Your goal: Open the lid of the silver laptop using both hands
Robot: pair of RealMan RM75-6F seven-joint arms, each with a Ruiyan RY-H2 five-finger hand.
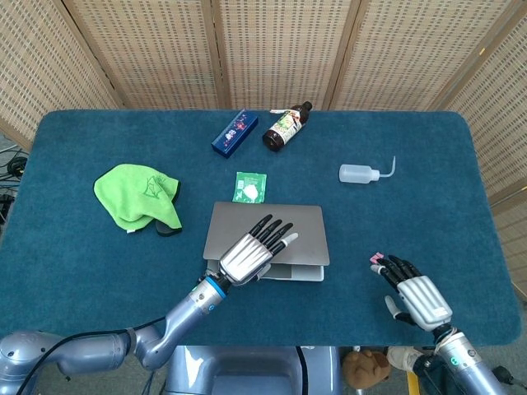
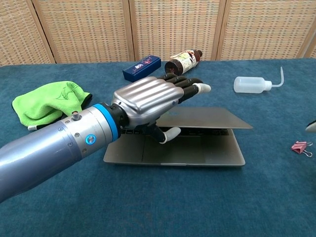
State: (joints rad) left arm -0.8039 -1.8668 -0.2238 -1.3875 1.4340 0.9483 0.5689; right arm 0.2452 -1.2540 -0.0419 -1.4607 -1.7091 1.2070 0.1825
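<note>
the silver laptop (image 2: 197,118) looks like matt brushed metal, smooth, no glare on the lid. left hand (image 2: 148,101) has a ribbed satin metal back with glossy black fingers (image 2: 185,84) and pale tips; right hand (image 1: 416,296) looks the same. table (image 1: 82,271) is covered in fuzzy teal cloth, kinda carpet-like. at 10 o'clock from the laptop, a soft lime microfibre cloth (image 1: 136,196). at 2 o'clock, a cloudy plastic squeeze bottle (image 1: 362,172). behind it all, a woven screen (image 1: 272,49) in wood frames.

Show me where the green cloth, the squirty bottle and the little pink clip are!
green cloth (image 1: 136,195), head view, on its bunched middle.
squirty bottle (image 2: 250,84), chest view, on its clear body.
pink clip (image 2: 299,146), chest view, on its pink body.
</note>
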